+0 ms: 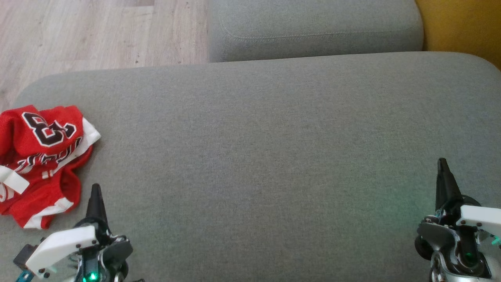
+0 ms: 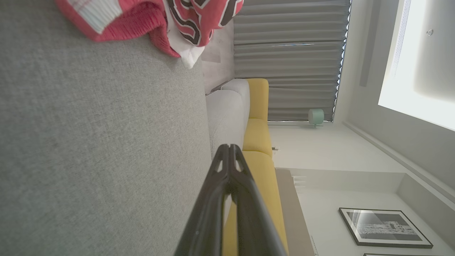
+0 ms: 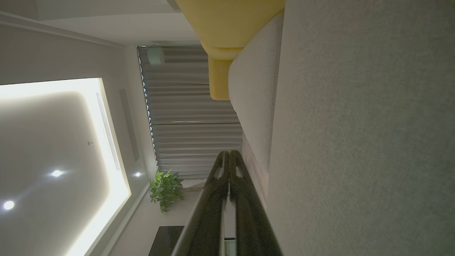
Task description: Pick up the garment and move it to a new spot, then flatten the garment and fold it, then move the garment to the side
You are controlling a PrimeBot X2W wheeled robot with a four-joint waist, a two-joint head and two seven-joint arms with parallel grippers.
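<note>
While the garment [image 1: 41, 156] lies crumpled at head view's left edge, left gripper [image 1: 96, 192] sits near it, right gripper [image 1: 442, 166] lower right. Left wrist view: jaws closed, empty. Right wrist view: same. Risk: closed jaws could shove garment off sofa [image 1: 274, 156].

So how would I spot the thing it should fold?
Start at the big grey cushion and follow it to its left edge. There, near the left end effector, lies a crumpled jersey. It is bright red with white trim and black numerals, against plain grey all around.
</note>
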